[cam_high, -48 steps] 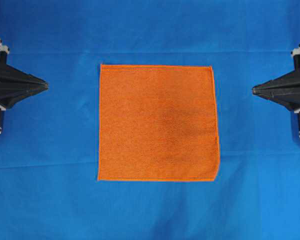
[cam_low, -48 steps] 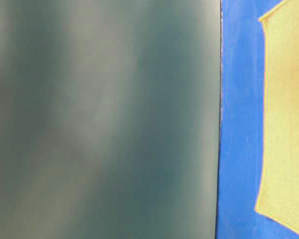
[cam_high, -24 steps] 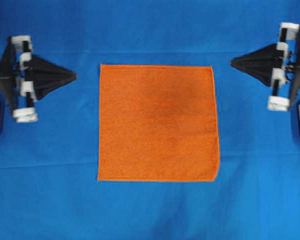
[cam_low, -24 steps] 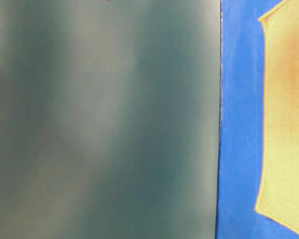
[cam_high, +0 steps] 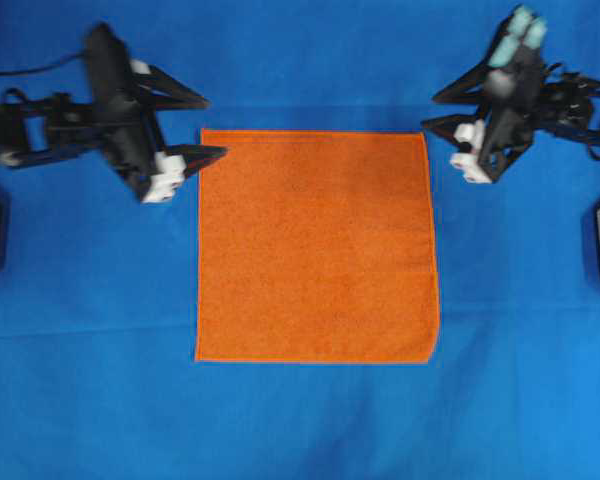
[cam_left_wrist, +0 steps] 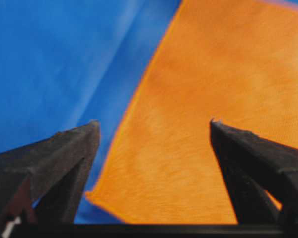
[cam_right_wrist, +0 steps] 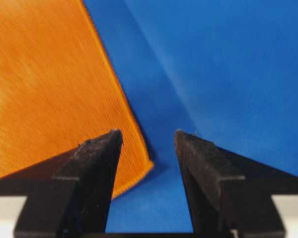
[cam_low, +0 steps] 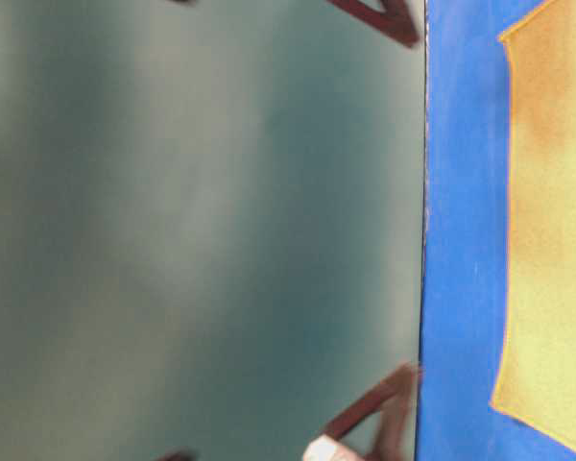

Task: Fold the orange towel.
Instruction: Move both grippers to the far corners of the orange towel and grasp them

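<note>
Lying flat in the middle of the blue table cloth (cam_high: 80, 400), the orange towel (cam_high: 317, 246) is untouched. At its far left corner the left gripper (cam_high: 205, 128) hangs with fingers spread wide; at its far right corner the right gripper (cam_high: 432, 112) also stands open, gripping nothing.

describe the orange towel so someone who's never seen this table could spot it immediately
In the overhead view a blue table cloth covers the whole surface. The orange towel lies flat and unfolded at its middle, between the open left gripper and open right gripper, which sit by its two far corners. It is the only orange thing there: a square with a thin stitched hem.
</note>
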